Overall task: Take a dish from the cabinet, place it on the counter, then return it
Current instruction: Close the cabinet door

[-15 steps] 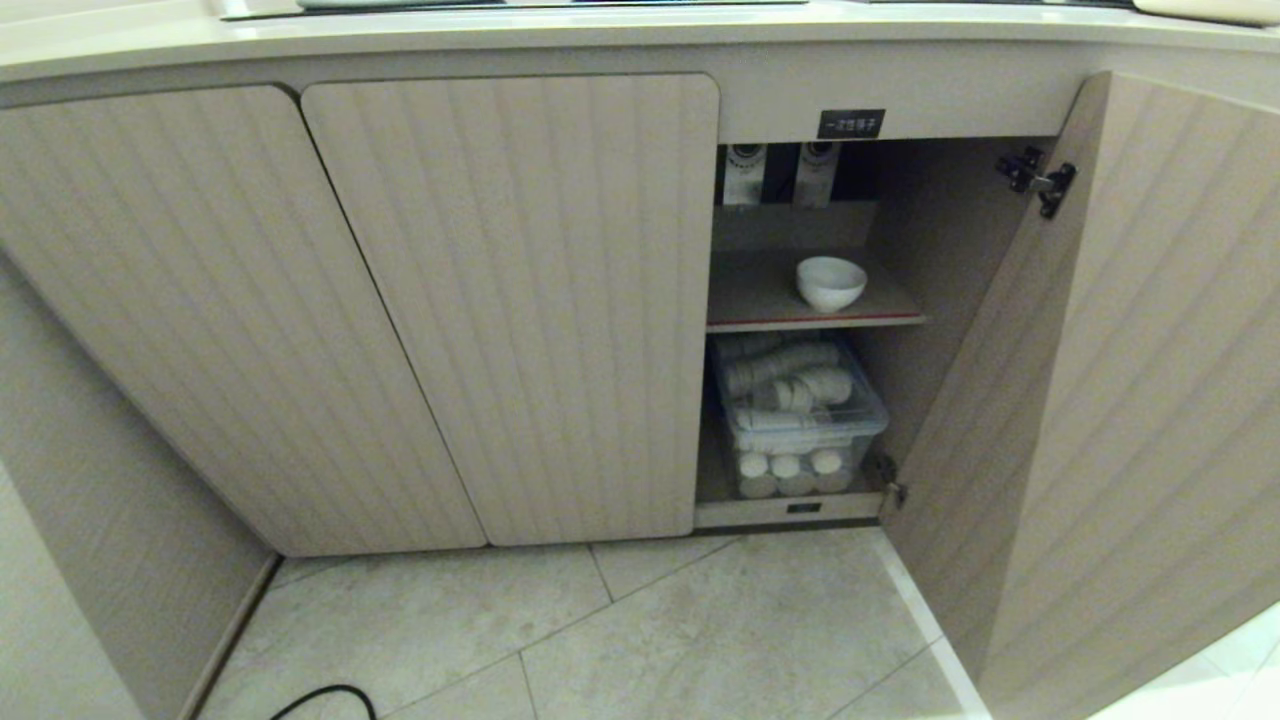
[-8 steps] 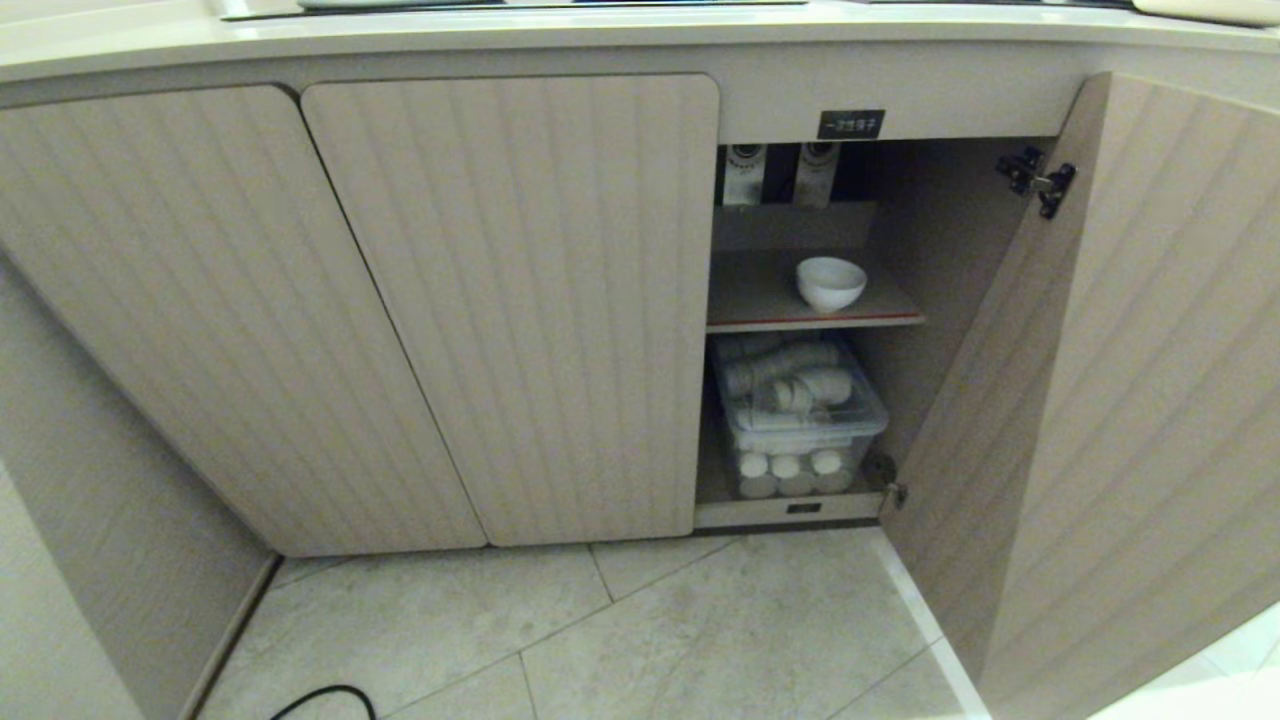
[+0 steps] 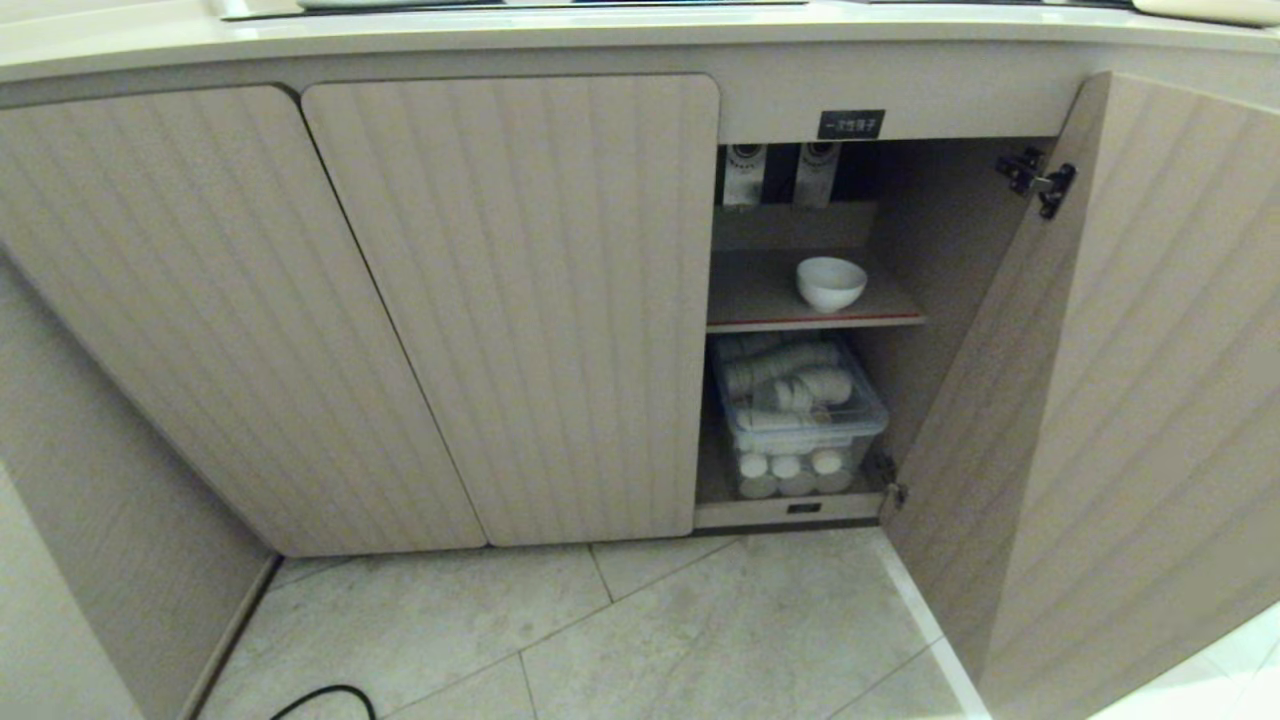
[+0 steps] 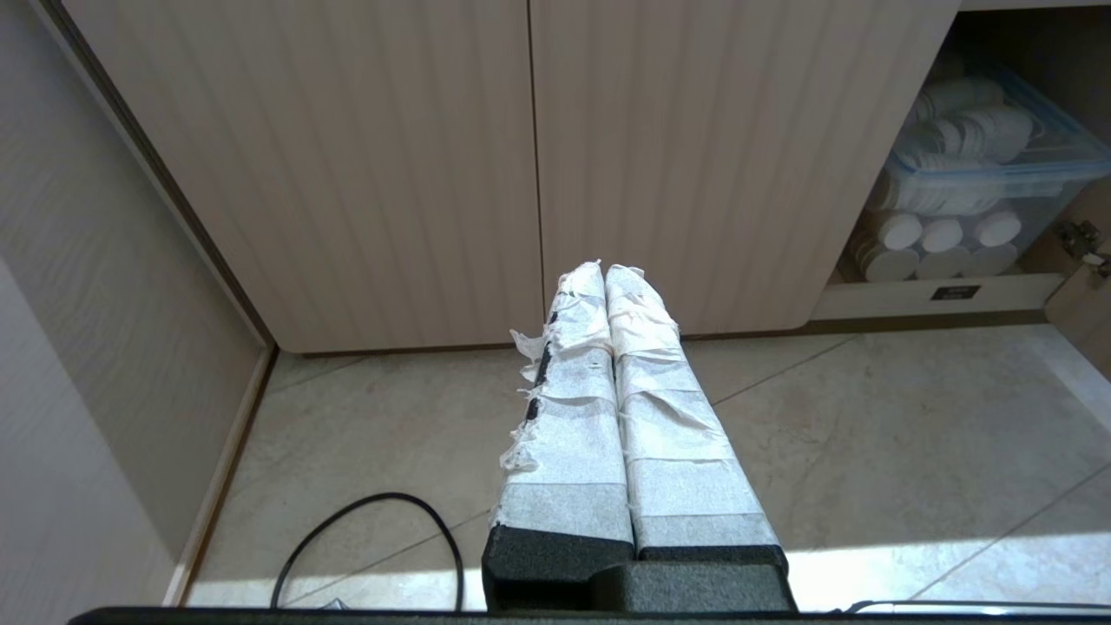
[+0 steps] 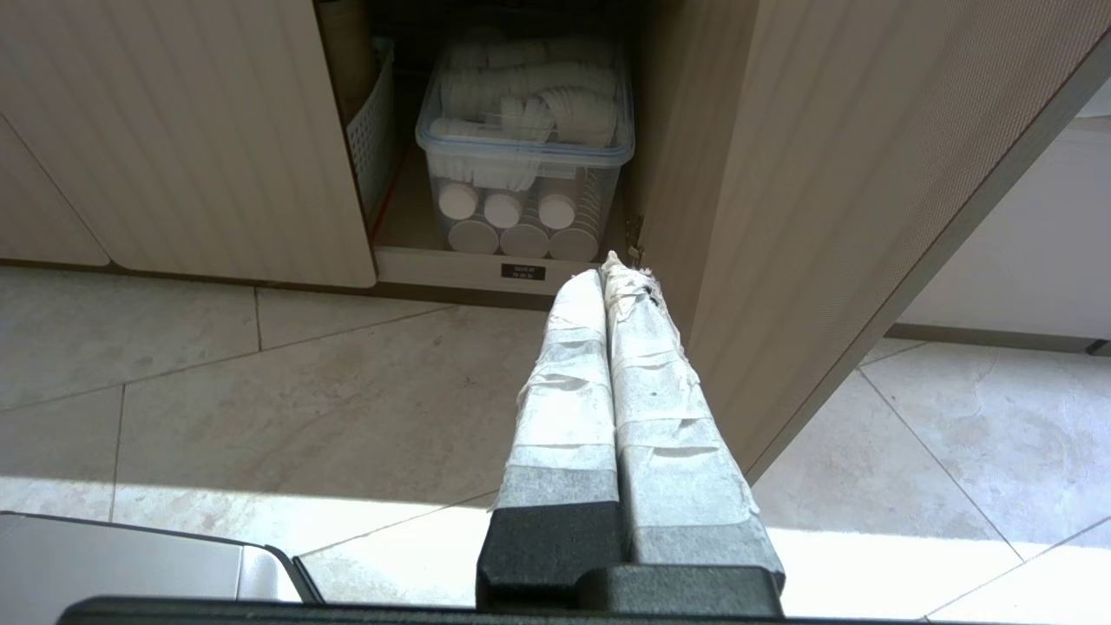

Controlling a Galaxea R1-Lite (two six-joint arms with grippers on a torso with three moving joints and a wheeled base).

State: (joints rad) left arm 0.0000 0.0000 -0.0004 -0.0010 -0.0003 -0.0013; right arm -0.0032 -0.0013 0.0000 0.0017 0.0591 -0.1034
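Observation:
The dish (image 3: 831,282), a small white bowl, stands upright on the upper shelf (image 3: 760,300) of the beige ribbed cabinet (image 3: 520,300), whose right door (image 3: 1130,400) hangs open. The counter (image 3: 560,30) runs along the top edge above. Neither arm shows in the head view. My left gripper (image 4: 604,271) is shut and empty, held low over the floor before the closed doors. My right gripper (image 5: 602,271) is also shut with nothing in it, near the open compartment's bottom edge beside the open door (image 5: 833,217).
A clear plastic bin (image 3: 800,420) of stacked white cups fills the lower compartment under the shelf. A black cable (image 3: 325,700) loops on the tiled floor at the near left. A beige side wall (image 3: 90,530) closes in the left.

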